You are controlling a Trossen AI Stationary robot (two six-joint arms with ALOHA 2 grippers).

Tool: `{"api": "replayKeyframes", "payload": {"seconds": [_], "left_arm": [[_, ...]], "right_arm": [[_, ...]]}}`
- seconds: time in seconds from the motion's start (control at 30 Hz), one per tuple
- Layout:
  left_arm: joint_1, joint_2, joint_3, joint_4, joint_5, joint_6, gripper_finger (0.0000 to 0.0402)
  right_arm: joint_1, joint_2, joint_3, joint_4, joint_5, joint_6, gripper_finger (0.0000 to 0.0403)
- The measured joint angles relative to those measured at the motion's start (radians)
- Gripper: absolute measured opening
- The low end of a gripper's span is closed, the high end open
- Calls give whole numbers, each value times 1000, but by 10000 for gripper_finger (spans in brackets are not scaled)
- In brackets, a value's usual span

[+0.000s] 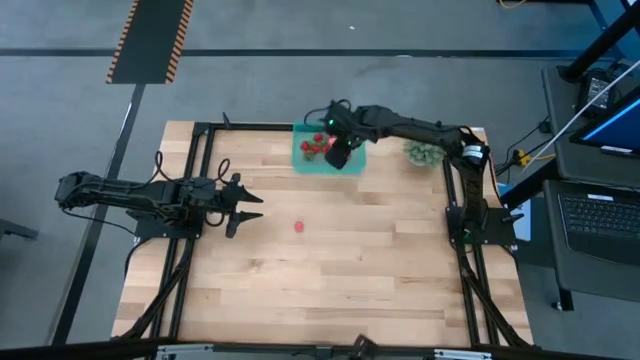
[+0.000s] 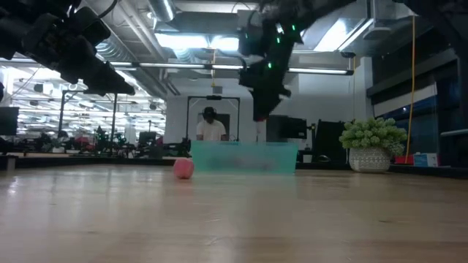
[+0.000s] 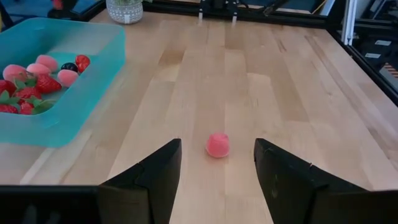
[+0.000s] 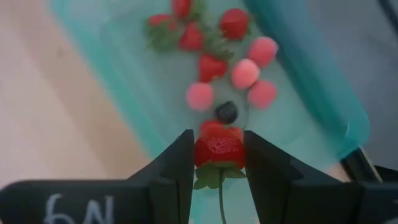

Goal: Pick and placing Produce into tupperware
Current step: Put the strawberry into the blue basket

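Right gripper (image 4: 217,155) above the teal tupperware (image 1: 303,160) at the table's far edge, jaws closed on a red strawberry (image 4: 219,149) with green stem. Berries (image 4: 244,73) lie in the tub below. Left gripper (image 3: 214,171) at table's left, jaws parted, empty; one pink berry (image 3: 217,145) just ahead of it. Partly cut-off white writing on the right gripper's body, unreadable.
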State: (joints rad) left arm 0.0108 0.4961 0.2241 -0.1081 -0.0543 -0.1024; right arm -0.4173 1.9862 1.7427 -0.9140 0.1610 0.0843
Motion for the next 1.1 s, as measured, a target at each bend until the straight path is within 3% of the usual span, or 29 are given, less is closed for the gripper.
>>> {"api": "replayKeyframes", "payload": {"seconds": [0.17,0.37,0.67,1.1], "left_arm": [[0,0,0,0,0,0,195],[0,0,0,-1,0,0,195],[0,0,0,-4,0,-1,195],[0,0,0,-6,0,-1,195]], "right_arm": [[-94,0,-100,163,-106,25,122],[-174,0,-180,214,-176,65,120],[-185,6,-212,328,-212,41,120],[-185,113,-212,359,-250,12,120]]}}
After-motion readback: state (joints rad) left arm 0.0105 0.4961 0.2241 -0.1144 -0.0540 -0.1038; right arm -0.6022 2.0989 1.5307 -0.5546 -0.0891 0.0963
